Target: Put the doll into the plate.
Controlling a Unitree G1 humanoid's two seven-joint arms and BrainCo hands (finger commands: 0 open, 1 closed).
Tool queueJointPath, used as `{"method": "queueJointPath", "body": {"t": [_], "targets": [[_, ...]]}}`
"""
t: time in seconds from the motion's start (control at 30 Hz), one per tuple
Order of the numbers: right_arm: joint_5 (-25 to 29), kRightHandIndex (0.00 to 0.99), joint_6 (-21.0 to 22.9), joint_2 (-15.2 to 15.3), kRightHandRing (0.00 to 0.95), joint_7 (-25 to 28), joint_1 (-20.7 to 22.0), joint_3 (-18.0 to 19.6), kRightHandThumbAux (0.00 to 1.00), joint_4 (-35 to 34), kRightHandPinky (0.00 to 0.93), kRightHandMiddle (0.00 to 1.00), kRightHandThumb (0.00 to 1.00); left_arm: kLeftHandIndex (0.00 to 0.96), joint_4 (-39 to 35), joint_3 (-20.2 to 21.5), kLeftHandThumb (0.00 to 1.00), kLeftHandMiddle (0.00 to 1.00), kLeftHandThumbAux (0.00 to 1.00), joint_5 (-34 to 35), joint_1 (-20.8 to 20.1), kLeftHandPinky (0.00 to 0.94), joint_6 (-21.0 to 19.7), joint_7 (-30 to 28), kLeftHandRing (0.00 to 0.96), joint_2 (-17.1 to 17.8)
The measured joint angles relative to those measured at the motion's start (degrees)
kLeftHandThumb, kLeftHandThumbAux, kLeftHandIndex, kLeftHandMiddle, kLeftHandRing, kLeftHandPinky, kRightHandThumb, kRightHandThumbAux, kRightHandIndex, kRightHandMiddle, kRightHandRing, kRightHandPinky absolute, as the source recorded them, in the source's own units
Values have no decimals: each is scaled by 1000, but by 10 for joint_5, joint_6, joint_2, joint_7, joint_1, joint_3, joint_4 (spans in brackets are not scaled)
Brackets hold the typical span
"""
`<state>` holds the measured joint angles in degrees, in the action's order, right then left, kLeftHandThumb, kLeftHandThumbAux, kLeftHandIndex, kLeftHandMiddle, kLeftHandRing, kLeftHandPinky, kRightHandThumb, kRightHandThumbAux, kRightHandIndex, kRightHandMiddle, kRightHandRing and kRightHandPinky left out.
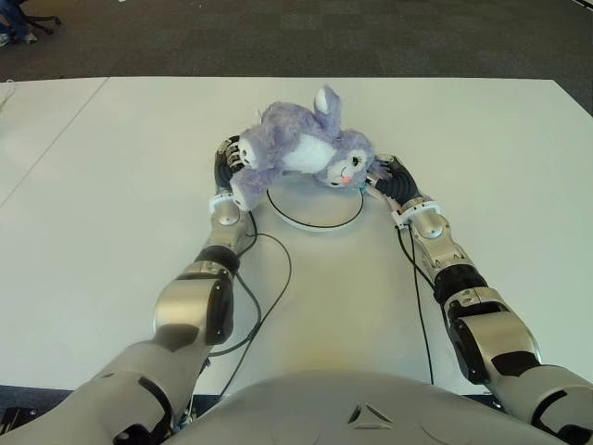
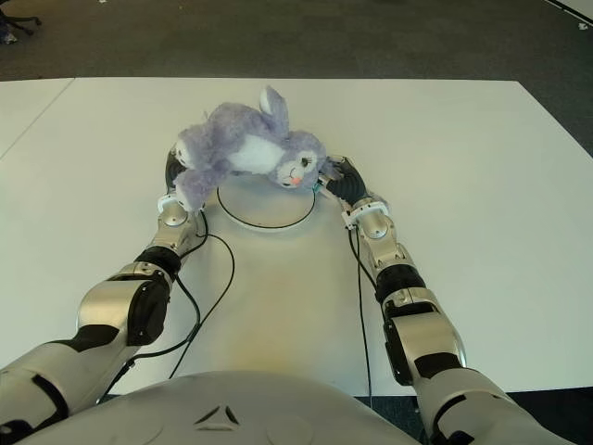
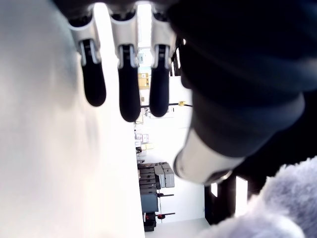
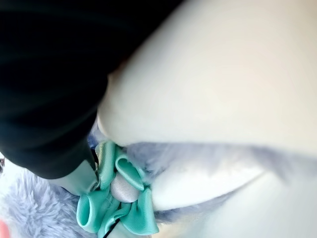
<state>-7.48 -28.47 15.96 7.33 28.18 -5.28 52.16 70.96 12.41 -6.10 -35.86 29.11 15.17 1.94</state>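
Holding a purple and white plush rabbit doll (image 1: 301, 148) between my two hands, I have it above the far rim of a white plate (image 1: 315, 218) with a dark edge line. The plate sits on a white table (image 1: 111, 213), about midway between the left and right edges and toward the middle of its depth. The doll lies sideways, its face and pink nose toward my right, one arm pointing at the far edge of the table, one leg hanging down over my left wrist.

My left hand (image 1: 230, 167) is at the doll's left side, beside the plate's left rim. In the left wrist view three of its dark-tipped fingers (image 3: 130, 96) extend straight, apart from one another, while fur shows near the thumb, so the hand presses on the doll rather than wrapping it.

My right hand (image 1: 389, 178) is at the doll's head, beside the plate's right rim. The right wrist view shows purple fur and a teal ribbon bow (image 4: 119, 198) close against the hand; I cannot tell how its fingers are set.

Black cables (image 1: 269, 278) trail across the table from both wrists toward the near edge.
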Motion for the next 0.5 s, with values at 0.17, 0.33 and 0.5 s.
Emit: {"method": "queueJointPath", "body": {"t": [0.17,0.33,0.5], "targets": [[20,436,-24,5,864,37,-7,8,726,-18,845,861,684,247,0,0,223,350,911,0,0,414,0,0,381,0],[32,436,-39,7,865,59,-23,13,726,-41,838,865,686,238,0,0,193,349,906,0,0,388,0,0,382,0],[35,436,-60,8,864,71,-35,18,725,-48,834,867,689,224,0,0,190,340,908,0,0,348,0,0,364,0]]}}
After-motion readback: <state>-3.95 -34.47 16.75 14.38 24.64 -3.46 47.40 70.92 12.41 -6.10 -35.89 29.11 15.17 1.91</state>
